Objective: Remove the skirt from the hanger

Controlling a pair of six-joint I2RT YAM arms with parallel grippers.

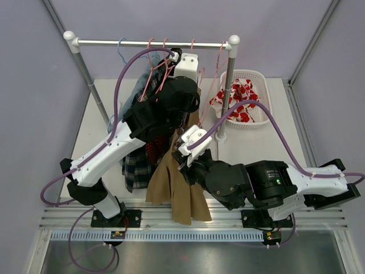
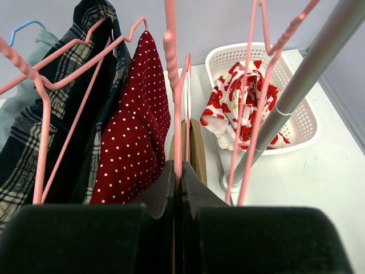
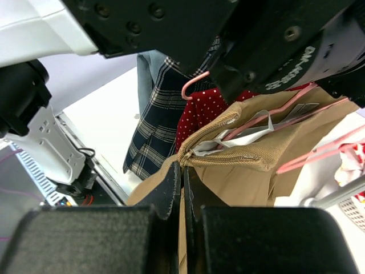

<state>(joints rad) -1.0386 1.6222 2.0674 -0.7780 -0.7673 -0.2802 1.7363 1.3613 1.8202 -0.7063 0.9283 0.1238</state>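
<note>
Plain pale lilac walls point(image 1: 274, 23) close the space in on three sides, evenly lit, with only soft shadows. A white table point(image 1: 313, 131) fills the middle. On it stands a garment rack: a grey crossbar point(image 1: 102, 42) joined by white corner fittings to two metal uprights, the right upright point(image 1: 227, 85) footed on the tabletop. Slim grey frame posts point(image 1: 311, 45) slant up at the back corners. Along the near edge runs a slotted aluminium rail point(image 1: 171, 220), with a dull steel sheet point(image 1: 188, 257) below it.
</note>
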